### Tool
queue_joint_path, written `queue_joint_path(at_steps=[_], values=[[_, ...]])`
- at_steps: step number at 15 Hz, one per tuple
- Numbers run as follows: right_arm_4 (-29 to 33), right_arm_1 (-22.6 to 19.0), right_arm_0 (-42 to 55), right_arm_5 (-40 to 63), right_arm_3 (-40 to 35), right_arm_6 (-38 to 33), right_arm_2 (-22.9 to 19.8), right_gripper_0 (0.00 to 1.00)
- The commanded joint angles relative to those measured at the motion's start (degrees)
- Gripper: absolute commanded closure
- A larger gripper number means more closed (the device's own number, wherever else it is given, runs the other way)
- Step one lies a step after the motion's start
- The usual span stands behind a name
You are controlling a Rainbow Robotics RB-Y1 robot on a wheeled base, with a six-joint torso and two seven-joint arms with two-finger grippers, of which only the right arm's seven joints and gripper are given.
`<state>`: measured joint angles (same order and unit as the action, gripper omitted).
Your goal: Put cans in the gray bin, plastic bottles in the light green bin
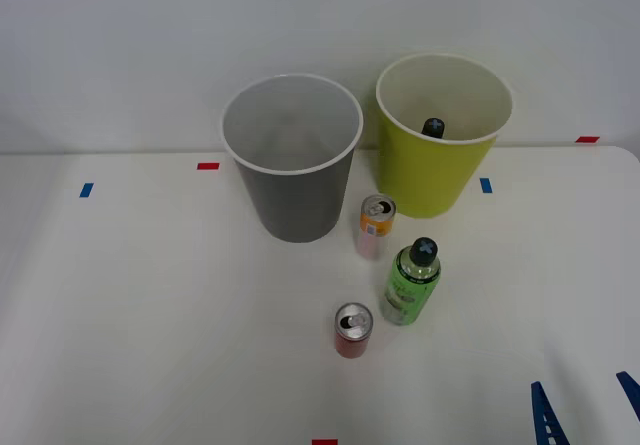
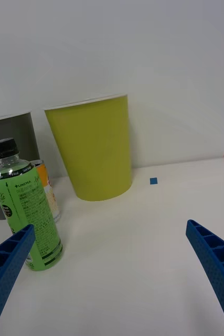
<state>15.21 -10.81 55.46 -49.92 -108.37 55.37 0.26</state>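
Right gripper (image 1: 588, 410) low over white table (image 1: 150, 315), blue ribbed fingers (image 2: 216, 268) spread wide, nothing between them. Nearest, ahead toward its left finger: green-labelled bottle (image 1: 410, 282) upright, dark cap on. Red can (image 1: 352, 330) upright, further to gripper's left, just beside bottle. Beyond bottle: orange and pale pink can (image 1: 376, 226) upright. Farther: light green bin (image 1: 440, 135), dark bottle cap (image 1: 432, 127) showing inside. Farthest left: gray bin (image 1: 292, 157), just beside slim can.
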Motion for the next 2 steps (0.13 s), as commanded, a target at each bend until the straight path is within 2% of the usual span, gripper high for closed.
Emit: queue_joint_path(at_steps=[1, 2], values=[[0.0, 0.0, 0.0, 0.0, 0.0, 0.0, 0.0, 0.00], [0.0, 0.0, 0.0, 0.0, 0.0, 0.0, 0.0, 0.00]])
